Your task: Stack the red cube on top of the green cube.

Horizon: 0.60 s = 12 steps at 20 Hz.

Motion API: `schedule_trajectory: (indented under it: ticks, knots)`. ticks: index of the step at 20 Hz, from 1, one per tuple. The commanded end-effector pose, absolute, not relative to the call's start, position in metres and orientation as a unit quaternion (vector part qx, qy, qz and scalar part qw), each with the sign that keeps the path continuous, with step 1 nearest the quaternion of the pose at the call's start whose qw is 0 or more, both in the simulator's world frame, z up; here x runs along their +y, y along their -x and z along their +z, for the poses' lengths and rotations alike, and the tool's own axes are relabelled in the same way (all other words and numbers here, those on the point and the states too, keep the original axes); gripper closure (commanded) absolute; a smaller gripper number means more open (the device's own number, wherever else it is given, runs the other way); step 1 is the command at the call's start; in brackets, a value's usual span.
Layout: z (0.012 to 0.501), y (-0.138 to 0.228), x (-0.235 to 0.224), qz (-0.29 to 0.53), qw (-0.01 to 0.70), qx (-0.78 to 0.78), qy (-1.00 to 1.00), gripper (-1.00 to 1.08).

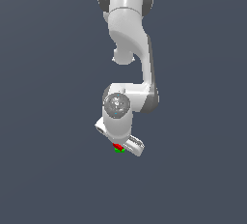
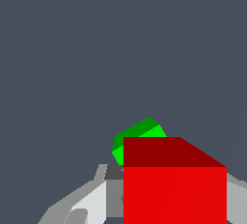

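From my wrist, the red cube [image 2: 174, 189] filled the nearest part of the view, its bright face toward the lens and its darker top face above it. My fingers [image 2: 91, 201] stood grey and white on either side of it, closed against its sides, so my gripper [image 2: 174, 203] was clamped on the red cube. Just past the cube's far edge, the green cube [image 2: 137, 138] peeked out, turned at an angle to the red one and largely hidden behind it. Beyond that lay only the flat grey floor [image 2: 120, 49].

In the exterior view, my arm [image 1: 128, 35] came down from the top of the frame, bent at the elbow, and ended in the wrist and gripper [image 1: 123, 147] low in the middle. A sliver of the red cube [image 1: 117, 146] showed under the hand, with a sliver of the green cube [image 1: 119, 150] directly beneath and touching or almost touching it; I could not tell whether red rested on green or hung just over it. The floor [image 1: 48, 170] spread out plain all around.
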<state>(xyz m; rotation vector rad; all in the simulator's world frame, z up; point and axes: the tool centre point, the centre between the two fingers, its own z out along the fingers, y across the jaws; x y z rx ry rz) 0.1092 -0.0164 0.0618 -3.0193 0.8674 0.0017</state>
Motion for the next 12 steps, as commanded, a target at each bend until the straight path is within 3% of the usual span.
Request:
schedule_trajectory:
  ticks: [1,2,3,12]
  knots:
    - [0.0619,-0.1111,-0.0159,0.000,0.000,0.276,0.961,1.08]
    - [0.0619,-0.1112,-0.0158,0.000,0.000,0.276,0.961,1.08]
    - [0.0619,-0.1112,-0.0158,0.000,0.000,0.276,0.961,-0.92]
    - [0.0619,-0.1112,-0.0158,0.000,0.000,0.276,0.961,-0.92]
